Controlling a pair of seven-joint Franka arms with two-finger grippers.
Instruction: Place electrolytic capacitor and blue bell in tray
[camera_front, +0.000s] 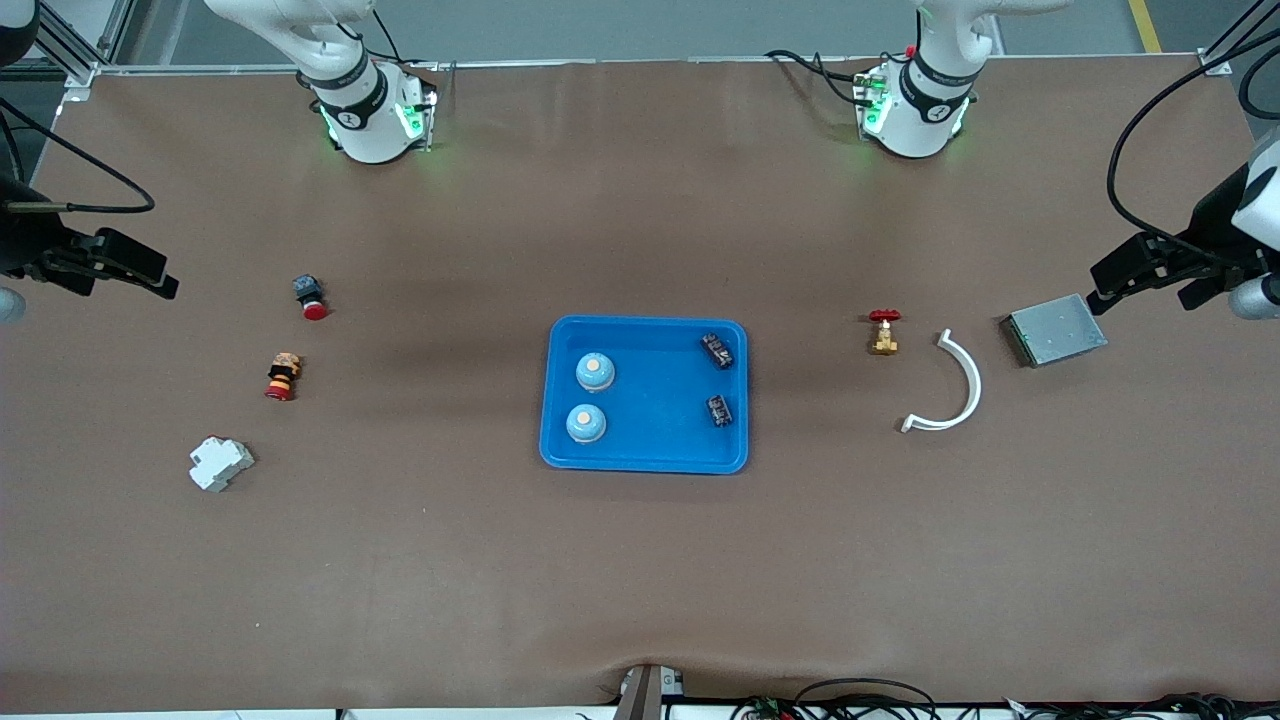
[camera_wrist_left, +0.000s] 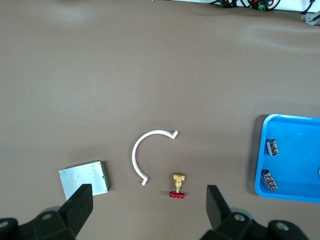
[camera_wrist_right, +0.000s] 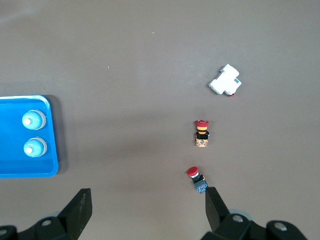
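The bright-blue tray (camera_front: 645, 455) lies in the middle of the table. Two blue bells (camera_front: 594, 371) (camera_front: 586, 423) sit in its half toward the right arm's end. Two dark electrolytic capacitors (camera_front: 717, 350) (camera_front: 720, 411) lie in its half toward the left arm's end. My left gripper (camera_wrist_left: 148, 194) hangs open and empty high over the table, with the tray's rim (camera_wrist_left: 260, 155) off to one side. Above bare table beside a red push button, my right gripper (camera_wrist_right: 148, 196) is open and empty; the tray's rim (camera_wrist_right: 54, 142) and both bells (camera_wrist_right: 33, 120) show there.
Toward the left arm's end lie a brass valve with a red handle (camera_front: 884, 333), a white curved strip (camera_front: 955, 385) and a grey metal box (camera_front: 1055, 329). Toward the right arm's end are a red push button (camera_front: 310, 297), a red-and-orange button (camera_front: 283, 377) and a white block (camera_front: 221, 463).
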